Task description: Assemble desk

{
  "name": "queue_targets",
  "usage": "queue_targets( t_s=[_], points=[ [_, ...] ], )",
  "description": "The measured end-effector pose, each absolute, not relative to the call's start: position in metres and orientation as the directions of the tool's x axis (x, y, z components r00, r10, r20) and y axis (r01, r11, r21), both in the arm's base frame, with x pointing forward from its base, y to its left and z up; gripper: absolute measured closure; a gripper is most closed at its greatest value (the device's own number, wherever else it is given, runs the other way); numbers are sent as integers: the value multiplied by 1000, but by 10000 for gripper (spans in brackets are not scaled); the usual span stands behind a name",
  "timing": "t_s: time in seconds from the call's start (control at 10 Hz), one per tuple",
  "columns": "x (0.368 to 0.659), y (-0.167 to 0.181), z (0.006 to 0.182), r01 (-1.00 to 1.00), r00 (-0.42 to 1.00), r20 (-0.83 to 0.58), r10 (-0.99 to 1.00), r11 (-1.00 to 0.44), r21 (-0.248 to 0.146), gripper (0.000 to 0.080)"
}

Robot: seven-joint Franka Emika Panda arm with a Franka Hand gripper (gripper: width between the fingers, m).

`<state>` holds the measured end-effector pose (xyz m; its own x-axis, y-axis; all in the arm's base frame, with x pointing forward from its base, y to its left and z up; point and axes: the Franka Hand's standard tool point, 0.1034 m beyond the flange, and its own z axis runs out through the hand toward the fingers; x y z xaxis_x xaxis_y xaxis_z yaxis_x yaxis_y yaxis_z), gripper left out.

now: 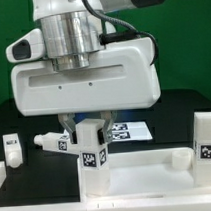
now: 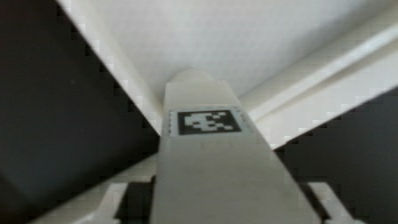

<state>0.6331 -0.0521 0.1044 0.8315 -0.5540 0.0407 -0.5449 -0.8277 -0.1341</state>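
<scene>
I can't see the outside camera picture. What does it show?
A big white robot arm has its end effector at the top of an upright white desk leg with a square tag, on a black table; it grips the leg. Nearby, a standing leg and a lying leg sit at the exterior view's left, a far leg at its right.

Exterior view. Arm (image 1: 70,35): cut by the top edge. Gripper (image 1: 86,124): fingertips visible on either side of centre leg (image 1: 92,149); closed on it. Marker board (image 1: 133,131): partly covered at centre frame. Left-edge leg (image 1: 10,151): wholly in frame. Right-edge leg (image 1: 206,140): cut by the right edge. Tabletop (image 1: 147,171): cut by the bottom edge. All tags: too small to read.
Wrist view. The centre leg (image 2: 214,160): blurred, 1 tag smeared, near end out of frame. Fingers (image 2: 128,206): 2 slivers, clipped by the frame. Background: out of focus.
</scene>
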Motion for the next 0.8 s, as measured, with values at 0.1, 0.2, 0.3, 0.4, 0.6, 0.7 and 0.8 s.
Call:
queue_targets(
  t_s=[0.1, 0.2, 0.3, 0.4, 0.6, 0.7, 0.8],
  points=[
    [633, -51, 105, -688, 718, 23, -696, -715, -122, 507],
    [632, -50, 105, -848, 522, -14, -853, -516, -123, 507],
    [633, -48, 105, -948, 306, -63, -950, -298, -114, 507],
    [633, -48, 105, -987, 128, -93, -987, -118, -107, 507],
    [632, -46, 104, -991, 99, -96, -990, -89, -101, 507],
    [632, -46, 103, -989, 118, -94, -989, -109, -103, 507],
    [633, -46, 104, -986, 138, -90, -986, -128, -106, 413]
  ],
)
